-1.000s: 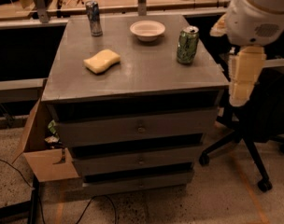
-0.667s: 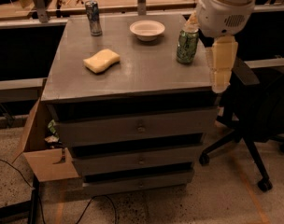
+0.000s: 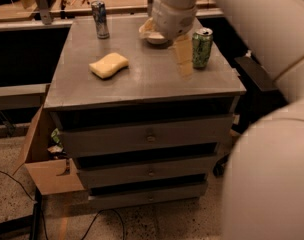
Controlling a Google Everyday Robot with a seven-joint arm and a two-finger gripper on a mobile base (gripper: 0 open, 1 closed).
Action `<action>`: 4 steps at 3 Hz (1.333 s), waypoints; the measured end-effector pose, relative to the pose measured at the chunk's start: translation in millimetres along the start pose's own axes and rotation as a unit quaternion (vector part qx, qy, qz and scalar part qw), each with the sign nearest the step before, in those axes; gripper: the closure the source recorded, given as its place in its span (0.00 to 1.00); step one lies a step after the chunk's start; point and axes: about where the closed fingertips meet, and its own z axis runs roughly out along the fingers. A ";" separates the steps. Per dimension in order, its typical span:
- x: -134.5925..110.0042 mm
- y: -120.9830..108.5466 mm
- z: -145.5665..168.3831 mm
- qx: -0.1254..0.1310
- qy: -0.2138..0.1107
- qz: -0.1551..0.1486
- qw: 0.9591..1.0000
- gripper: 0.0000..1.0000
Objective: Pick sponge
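Observation:
The sponge (image 3: 108, 65) is a pale yellow foam block with a pinched waist. It lies flat on the left half of the grey cabinet top (image 3: 142, 81). My gripper (image 3: 183, 58) hangs down from the white wrist over the right-middle of the top. It is to the right of the sponge, well apart from it, and just left of the green can (image 3: 202, 47). It holds nothing that I can see.
A cream bowl (image 3: 148, 32) is mostly hidden behind my wrist. A silver can (image 3: 100, 19) stands at the back left. My white arm fills the right foreground. The cabinet has several drawers (image 3: 149, 136). An open cardboard box (image 3: 44, 171) sits on the floor at the left.
My arm has swung left from beside the cabinet's right edge to over the top, now covering most of the bowl. The sponge and cans have not moved.

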 end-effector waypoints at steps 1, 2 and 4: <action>-12.2 -35.7 47.7 -0.012 -0.009 -0.052 0.999 0.00; -13.2 -43.8 51.0 0.001 -0.009 -0.053 0.999 0.00; -29.2 -101.3 60.9 0.023 -0.013 -0.112 0.993 0.00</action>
